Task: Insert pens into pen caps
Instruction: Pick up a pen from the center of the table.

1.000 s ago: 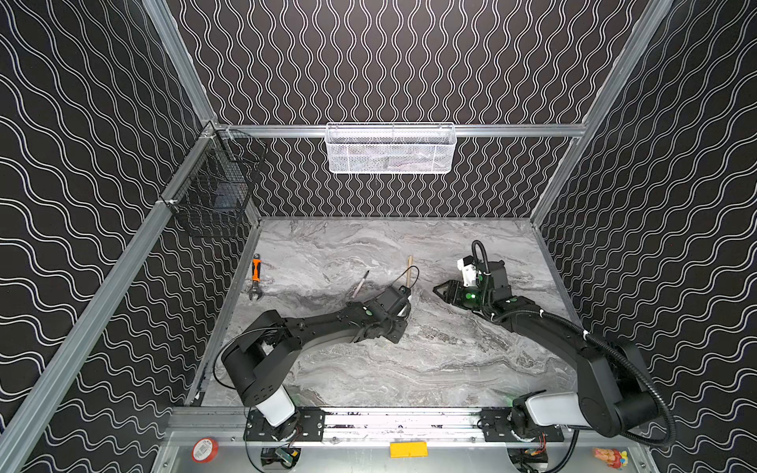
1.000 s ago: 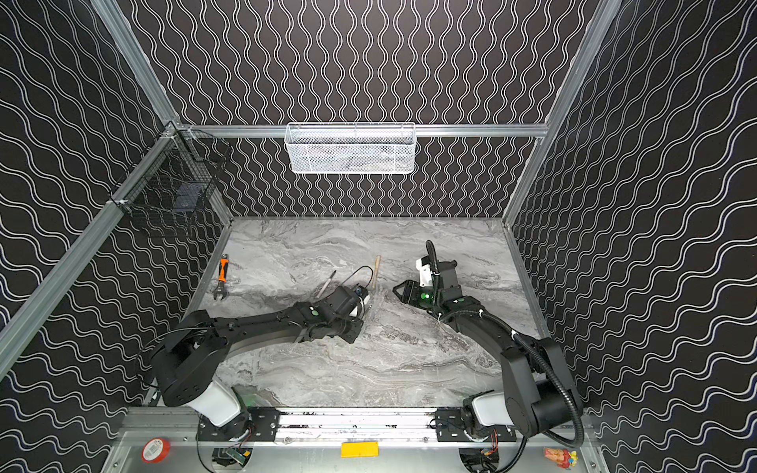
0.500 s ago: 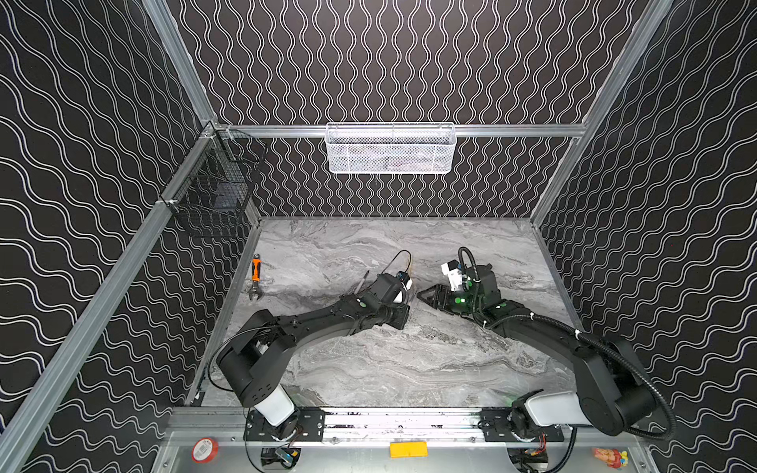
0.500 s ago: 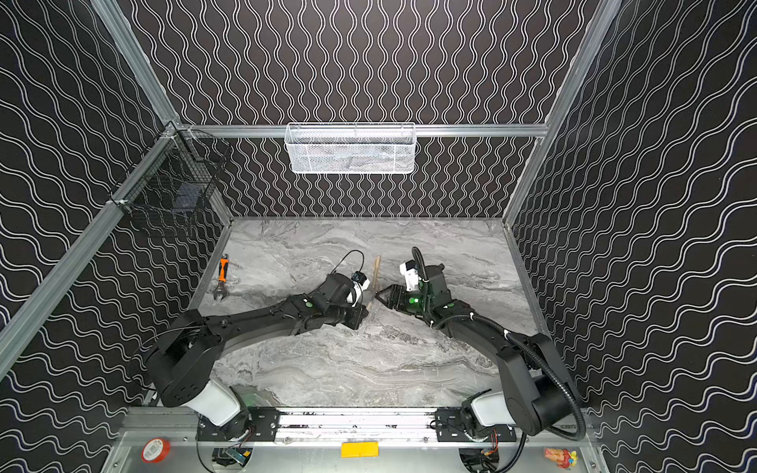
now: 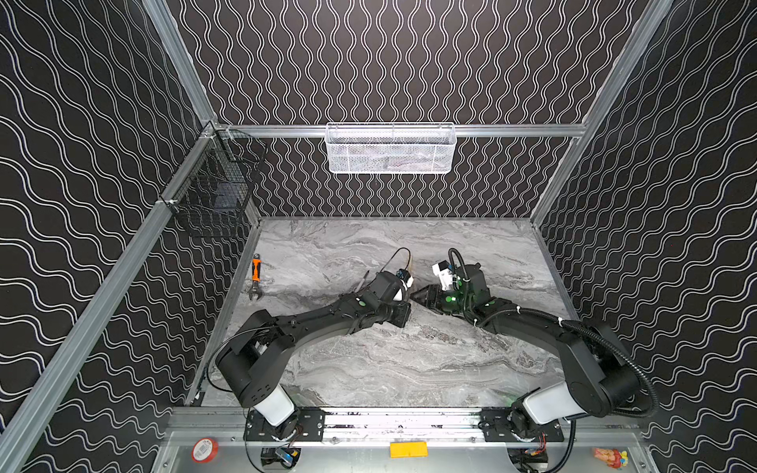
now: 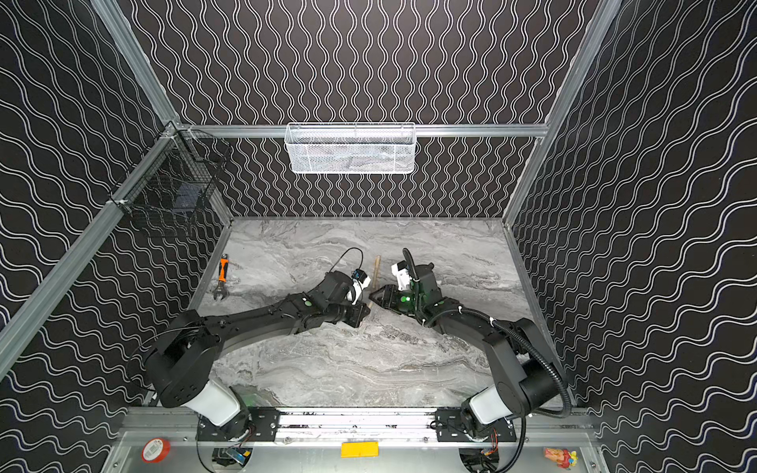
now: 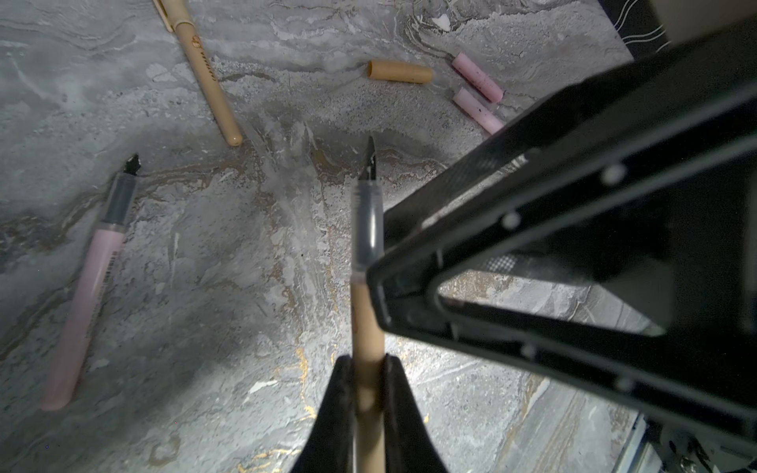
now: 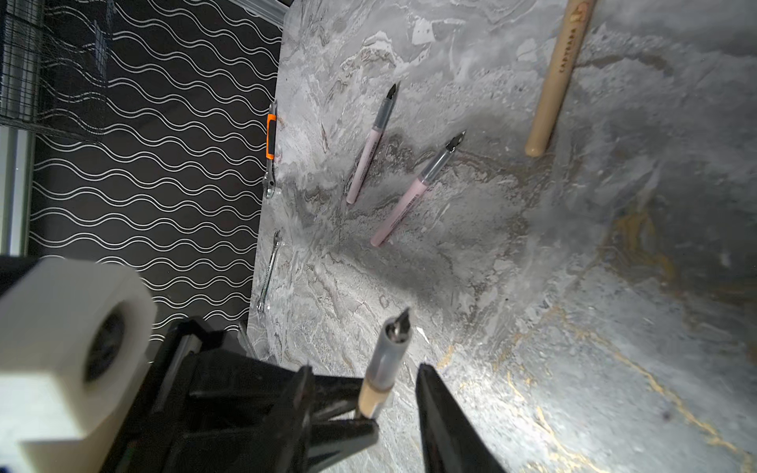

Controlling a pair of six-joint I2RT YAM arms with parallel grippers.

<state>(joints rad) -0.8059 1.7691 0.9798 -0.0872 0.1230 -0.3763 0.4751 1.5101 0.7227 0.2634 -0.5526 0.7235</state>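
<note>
My left gripper is shut on a tan pen, whose grey collar and dark tip point away from it above the table. My right gripper faces it, and its open jaws stand on either side of that pen's grey front part with a gap showing. The two grippers meet at mid-table in both top views. Two pink pens lie uncapped. A tan cap and two pink caps lie loose. A capped tan pen lies further off.
An orange-handled wrench and a thin silver spanner lie near the left wall. A white mesh basket hangs on the back wall and a black wire basket on the left wall.
Both arms have come together at mid-table. The left one carried the tan pen up and toward the right arm. The right gripper swung left to it, and its jaws have narrowed.
</note>
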